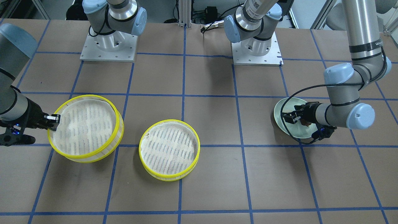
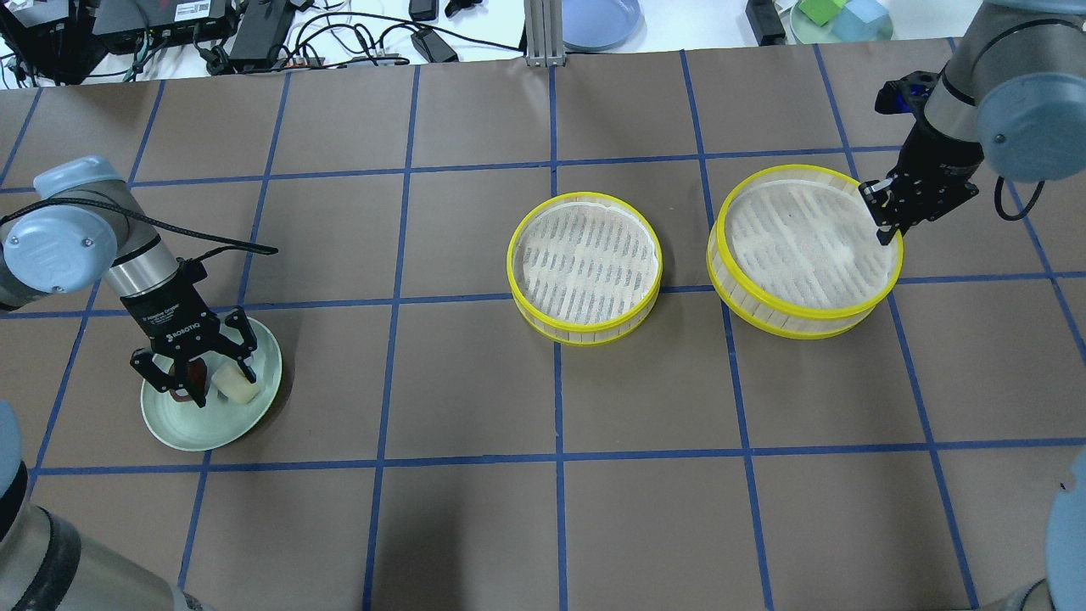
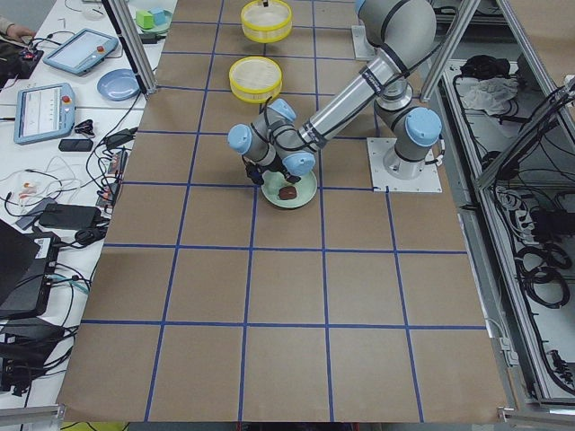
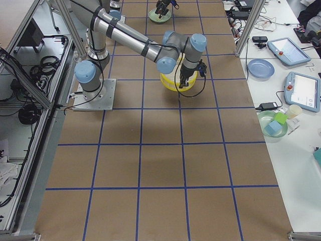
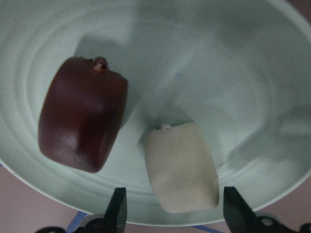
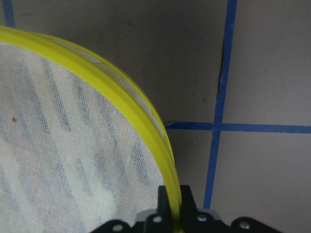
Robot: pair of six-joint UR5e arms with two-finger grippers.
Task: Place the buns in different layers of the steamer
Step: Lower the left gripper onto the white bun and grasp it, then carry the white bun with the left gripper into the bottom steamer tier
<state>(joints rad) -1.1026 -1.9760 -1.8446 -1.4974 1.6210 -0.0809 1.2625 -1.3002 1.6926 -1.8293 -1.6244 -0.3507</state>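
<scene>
Here, near the left edge of the tabletop, the left gripper hangs low over a pale green plate. Its fingers are spread either side of the cream bun, and the brown bun lies just beside it. Toward the right edge, the right gripper pinches the yellow rim of one steamer tray, which looks tilted, pinched side up. The other tray sits flat mid-tabletop. Both trays are empty. Likely risks: closing fingers could squash the soft bun or knock its neighbour, and the narrow rim pinch may let the tray swing or slip free.
</scene>
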